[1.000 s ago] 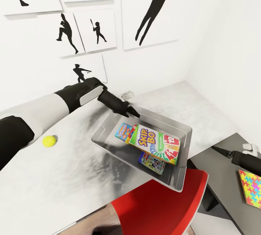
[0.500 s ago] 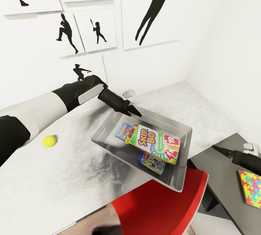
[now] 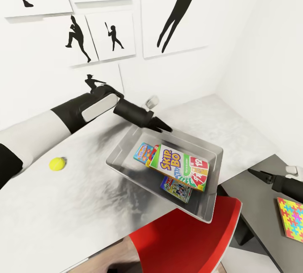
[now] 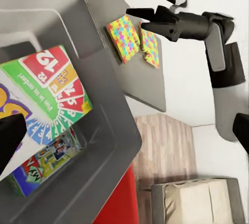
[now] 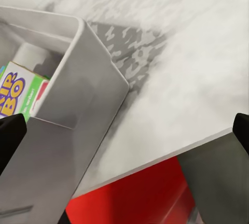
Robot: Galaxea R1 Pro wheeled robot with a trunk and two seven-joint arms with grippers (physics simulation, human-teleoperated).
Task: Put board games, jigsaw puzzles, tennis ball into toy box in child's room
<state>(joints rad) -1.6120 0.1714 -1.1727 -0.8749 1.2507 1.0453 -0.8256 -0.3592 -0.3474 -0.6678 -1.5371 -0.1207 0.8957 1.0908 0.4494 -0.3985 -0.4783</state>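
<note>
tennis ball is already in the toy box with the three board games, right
Not quite. The head view shows the tennis ball lying on the table, outside the toy box. The three board games are in the box.

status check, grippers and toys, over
Left gripper empty over toy box rim. Right gripper empty near jigsaw puzzle. Three board games boxed; tennis ball out.

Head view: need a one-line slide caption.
Left gripper hangs over the toy box holding three board games; the tennis ball and a jigsaw puzzle lie outside.
</note>
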